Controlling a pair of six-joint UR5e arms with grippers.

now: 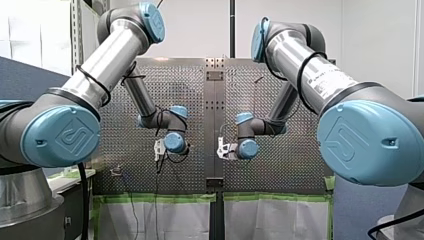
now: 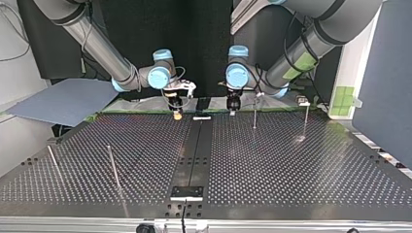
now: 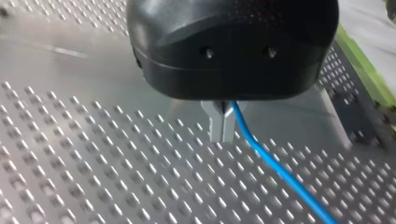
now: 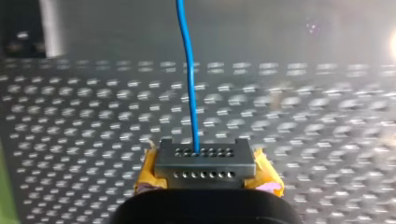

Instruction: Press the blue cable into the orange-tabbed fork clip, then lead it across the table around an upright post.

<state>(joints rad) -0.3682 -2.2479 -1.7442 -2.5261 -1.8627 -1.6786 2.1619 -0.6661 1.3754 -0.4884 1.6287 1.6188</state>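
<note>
Closest in, left claw metal fingers pinched shut on blue cable; cable runs off over table. Right claw, yellow pads, likewise clamped on cable. Beyond, thin upright post stands near left claw.

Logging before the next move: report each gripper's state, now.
Left gripper: closed on the blue cable.
Right gripper: closed on the blue cable too.

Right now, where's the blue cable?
The thin blue cable is held in my left tool and my right tool, low over the perforated metal table's far edge in the top view.
</note>
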